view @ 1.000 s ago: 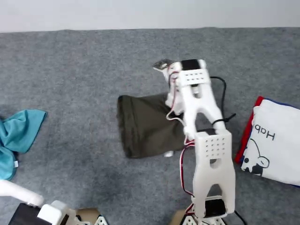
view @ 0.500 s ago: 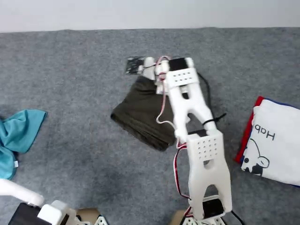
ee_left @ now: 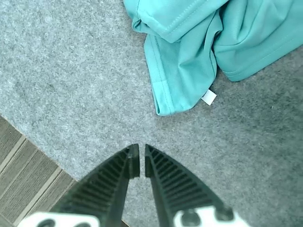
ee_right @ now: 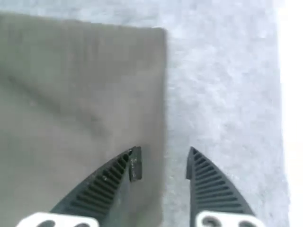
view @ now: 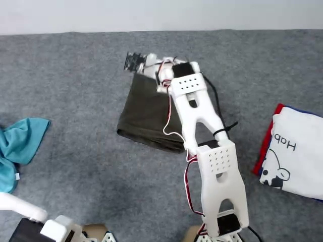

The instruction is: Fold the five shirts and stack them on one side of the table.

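Note:
A folded dark olive shirt (view: pixel 146 113) lies mid-table. My right gripper (view: pixel 133 61) hangs over its far corner, the arm stretched across it. In the right wrist view this gripper (ee_right: pixel 162 165) is open and straddles the olive shirt's (ee_right: pixel 80 104) edge, one finger over cloth and the other over bare mat. A crumpled teal shirt (view: pixel 20 143) lies at the left edge. My left gripper (ee_left: pixel 140 158) is shut and empty above the mat, a little short of the teal shirt (ee_left: pixel 189 42). At the right edge, a folded white printed shirt (view: pixel 298 154) tops a stack with red and blue cloth under it.
A grey felt mat (view: pixel 75 75) covers the table. In the left wrist view the mat's edge meets wooden boards (ee_left: pixel 23 165) close to my left gripper. The left arm's base (view: pixel 30 217) sits at the near left corner.
My right arm has swung left and slightly farther away. The olive shirt has turned and shifted left with it. The left arm's base, teal shirt and white stack stay put.

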You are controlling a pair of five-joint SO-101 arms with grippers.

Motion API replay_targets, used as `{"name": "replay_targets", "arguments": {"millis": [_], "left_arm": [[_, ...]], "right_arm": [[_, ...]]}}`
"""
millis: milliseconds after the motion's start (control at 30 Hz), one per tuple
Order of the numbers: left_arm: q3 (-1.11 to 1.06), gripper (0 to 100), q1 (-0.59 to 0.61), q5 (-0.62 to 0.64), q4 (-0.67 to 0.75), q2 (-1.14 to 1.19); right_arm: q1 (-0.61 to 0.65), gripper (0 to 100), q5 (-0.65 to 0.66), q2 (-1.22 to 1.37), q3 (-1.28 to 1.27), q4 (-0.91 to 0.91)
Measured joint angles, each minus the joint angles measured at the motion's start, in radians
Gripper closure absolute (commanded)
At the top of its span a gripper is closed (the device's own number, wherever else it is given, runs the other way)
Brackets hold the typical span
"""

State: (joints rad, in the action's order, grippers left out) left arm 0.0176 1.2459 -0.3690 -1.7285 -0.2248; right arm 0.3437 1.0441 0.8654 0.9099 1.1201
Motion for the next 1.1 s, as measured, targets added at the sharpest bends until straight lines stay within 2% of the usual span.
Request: {"name": "replay_targets", "arguments": {"millis": [167,367,600,767,833,1000,1100], "left_arm": [[0.000,97,0.000,0.000,0.000,0.000],[0.000,97,0.000,0.000,0.000,0.000],[0.000,97,0.000,0.000,0.000,0.000],[0.000,97,0.000,0.000,0.000,0.000],[0.000,97,0.000,0.000,0.000,0.000],[0.000,97,0.000,0.000,0.000,0.000],[0.000,97,0.000,0.000,0.000,0.000]], "right_arm": [[-0.005,81.2,-0.186,0.000,0.089,0.100],[-0.008,81.2,-0.471,-0.023,0.215,0.354],[-0.046,81.2,-0.882,-0.029,0.255,0.477],[-0.058,81.1,-1.131,-0.029,0.255,0.608],[-0.058,77.7,-1.224,-0.031,0.252,0.632],[-0.044,60.3,-1.386,-0.032,0.210,0.634],[-0.020,59.0,-1.468,-0.032,0.175,0.634]]}}
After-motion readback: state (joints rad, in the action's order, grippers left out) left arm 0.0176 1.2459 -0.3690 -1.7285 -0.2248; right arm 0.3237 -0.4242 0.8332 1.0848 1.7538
